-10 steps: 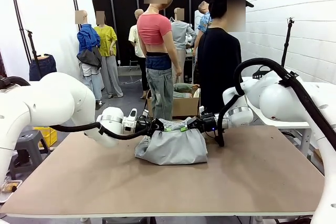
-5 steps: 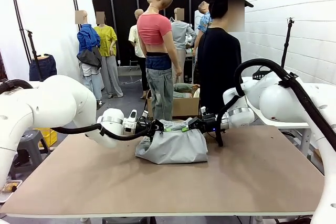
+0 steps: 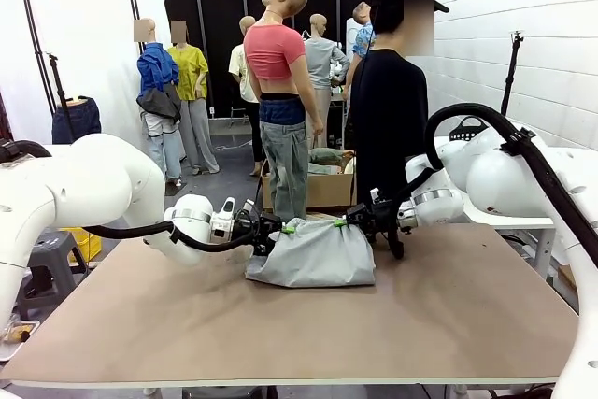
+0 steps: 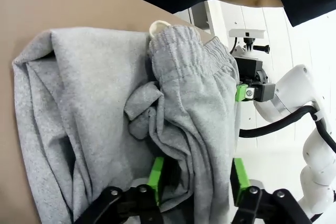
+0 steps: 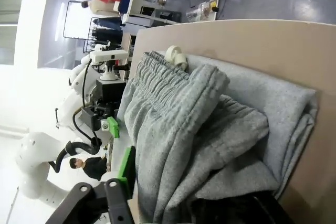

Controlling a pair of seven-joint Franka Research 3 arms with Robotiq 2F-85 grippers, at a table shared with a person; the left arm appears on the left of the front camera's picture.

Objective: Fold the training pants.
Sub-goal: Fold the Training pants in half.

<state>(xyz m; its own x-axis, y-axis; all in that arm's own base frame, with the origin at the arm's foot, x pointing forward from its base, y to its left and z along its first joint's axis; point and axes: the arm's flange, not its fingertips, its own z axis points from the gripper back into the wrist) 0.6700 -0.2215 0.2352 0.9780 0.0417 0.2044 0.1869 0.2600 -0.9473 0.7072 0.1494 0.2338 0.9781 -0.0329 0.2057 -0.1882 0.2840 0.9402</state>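
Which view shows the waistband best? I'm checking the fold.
The left wrist view: the gathered waistband runs unobstructed across the pants. The right wrist view shows it sideways; the front view gives just the bundle's far edge.

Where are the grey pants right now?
The training pants lie bunched on the table, at its far middle in the front view, between the left gripper and the right gripper, before the standing person.
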